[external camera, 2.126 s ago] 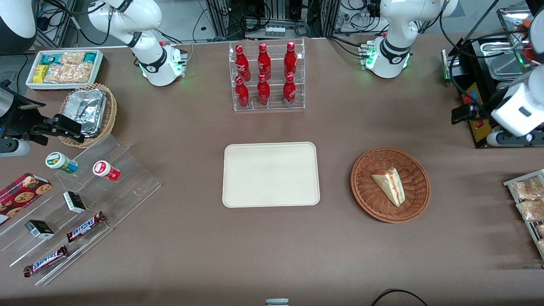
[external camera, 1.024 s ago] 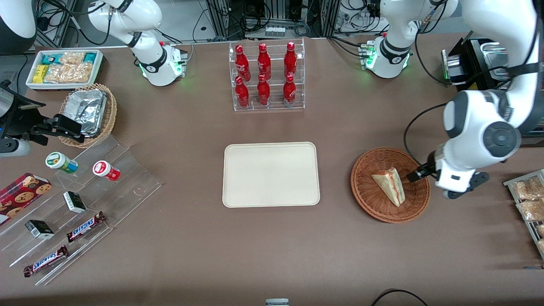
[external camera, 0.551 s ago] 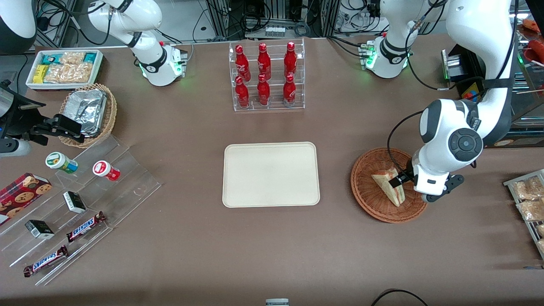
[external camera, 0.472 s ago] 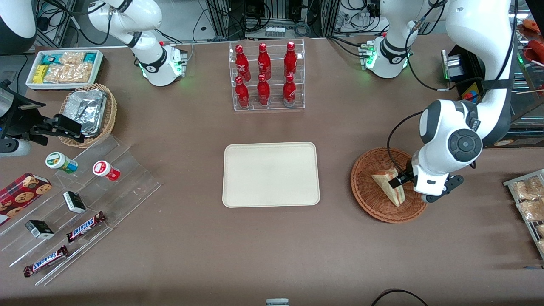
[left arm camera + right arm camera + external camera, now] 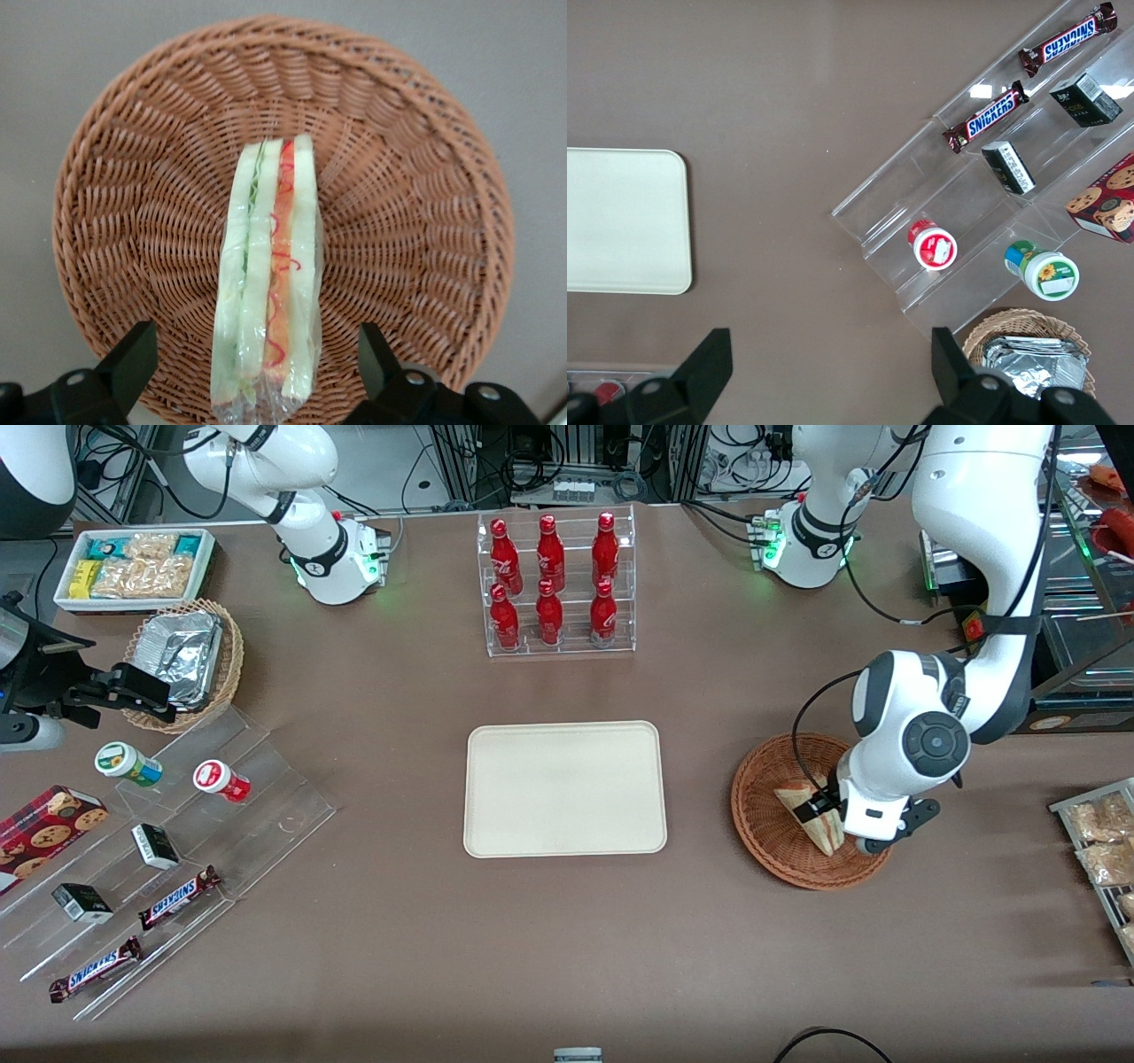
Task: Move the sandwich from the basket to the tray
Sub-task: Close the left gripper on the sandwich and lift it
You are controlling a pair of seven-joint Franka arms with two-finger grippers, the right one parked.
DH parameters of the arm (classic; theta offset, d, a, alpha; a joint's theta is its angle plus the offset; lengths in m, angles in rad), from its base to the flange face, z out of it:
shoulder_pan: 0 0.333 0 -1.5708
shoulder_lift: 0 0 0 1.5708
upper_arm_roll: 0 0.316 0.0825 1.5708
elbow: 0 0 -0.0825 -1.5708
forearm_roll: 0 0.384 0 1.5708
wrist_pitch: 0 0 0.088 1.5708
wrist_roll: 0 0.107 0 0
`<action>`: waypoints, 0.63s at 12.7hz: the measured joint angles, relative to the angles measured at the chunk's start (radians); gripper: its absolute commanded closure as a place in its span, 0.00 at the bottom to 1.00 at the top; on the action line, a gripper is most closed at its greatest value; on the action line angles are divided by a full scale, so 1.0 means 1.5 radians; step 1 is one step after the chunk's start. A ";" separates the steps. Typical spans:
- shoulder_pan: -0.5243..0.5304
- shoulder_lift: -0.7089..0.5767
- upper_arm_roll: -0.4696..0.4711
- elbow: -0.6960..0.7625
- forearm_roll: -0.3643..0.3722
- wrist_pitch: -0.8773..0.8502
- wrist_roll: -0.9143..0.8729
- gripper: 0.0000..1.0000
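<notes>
We note our pincer [image 5: 252, 376] has swung in from off the tabletop and now hangs over the basket [image 5: 764, 824], fingers [image 5: 131, 363] straddling the sandwich [image 5: 268, 283].

Sandwich [image 5: 268, 283] lies in basket [image 5: 762, 841], gripper [image 5: 257, 376] above it, fingers open astride the wedge; tray [image 5: 565, 788] sits well apart toward parked arm's end.

your working arm is glossy white with rounded shells, a dark grey disc cap on its big wrist joint, black bands at the link seams, a thin black cable looping beside it, a green light at its base, and a claw [image 5: 257, 376] with black fingers [image 5: 133, 363].
</notes>
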 measured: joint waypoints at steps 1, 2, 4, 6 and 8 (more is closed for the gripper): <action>0.000 0.001 0.000 -0.006 0.000 0.004 0.000 0.00; 0.000 0.001 0.000 -0.012 0.000 0.009 0.000 0.04; 0.000 0.001 0.000 -0.030 0.000 0.028 0.000 0.25; 0.000 0.001 0.000 -0.042 0.000 0.040 -0.001 0.74; 0.000 0.001 0.000 -0.039 0.000 0.044 -0.003 1.00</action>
